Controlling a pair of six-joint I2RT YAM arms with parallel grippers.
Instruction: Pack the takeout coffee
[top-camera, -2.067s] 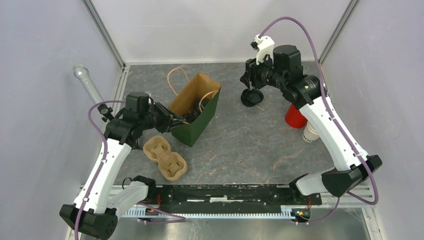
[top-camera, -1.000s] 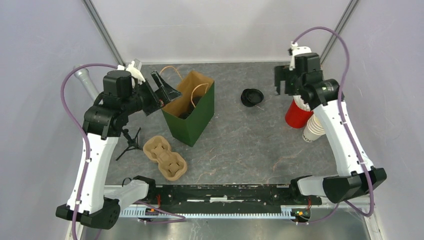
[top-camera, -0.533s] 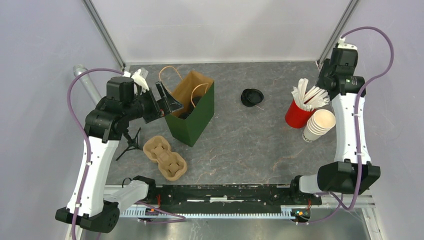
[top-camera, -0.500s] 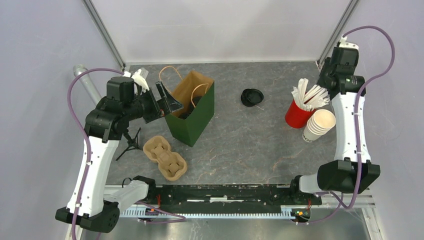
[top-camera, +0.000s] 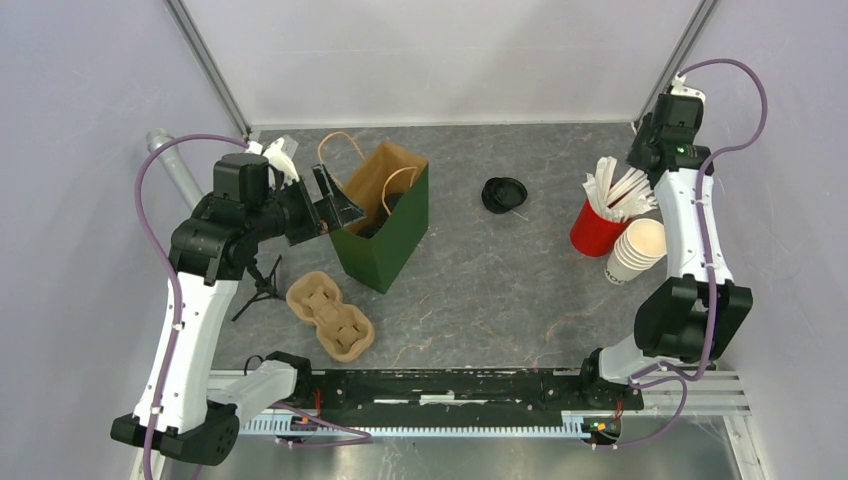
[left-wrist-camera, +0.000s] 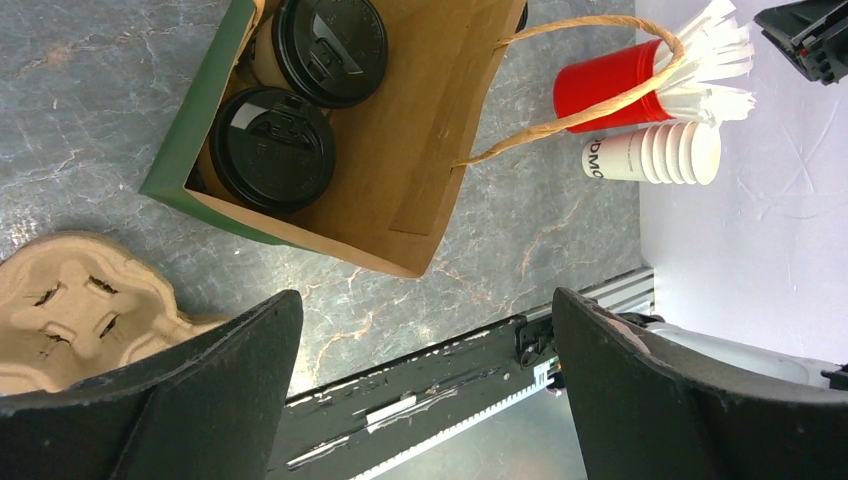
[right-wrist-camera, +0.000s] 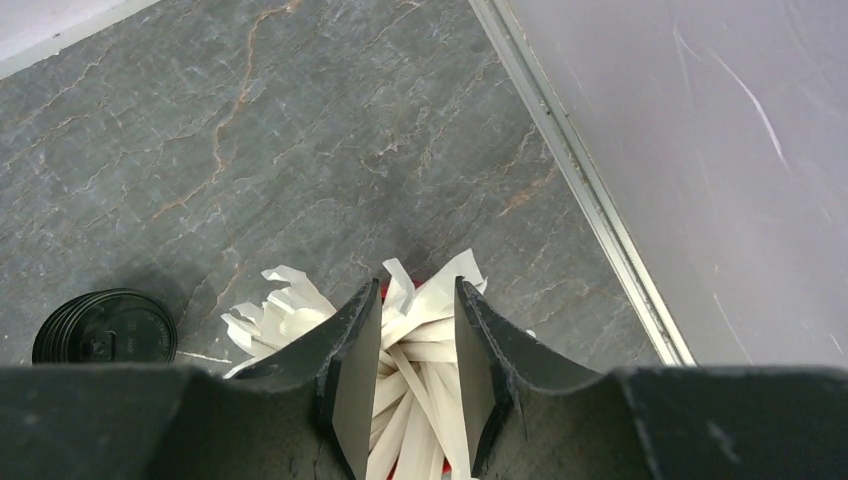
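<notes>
With both black-lidded cream paper takeout coffee cups (left-wrist-camera: 272, 150) upright inside the green paper bag (left-wrist-camera: 420, 150), the left end effector (left-wrist-camera: 425, 300) hovers spread wide, while the right end effector (right-wrist-camera: 418, 300), half-closed among the white sticks (right-wrist-camera: 410, 380) in the red cup (top-camera: 592, 235), may be pinching one; I cannot tell.

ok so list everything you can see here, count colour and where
green paper bag with brown inside and twine handles: 1, green and brown, standing open left of centre
cream paper cups with round black plastic lids: 2, cream and black, inside the bag
moulded tan cardboard cup carrier: 1, tan, nothing in it, near side of the bag
stack of loose black plastic lids: 1 stack, black, far centre
red cup of white sticks: 1, red and white, right side
stack of cream paper cups without lids: 1 stack, cream, beside the red cup
grey marbled table: 1, grey
left gripper: open, above the bag
right gripper: over the red cup, sticks between its jaws, grip unclear
</notes>
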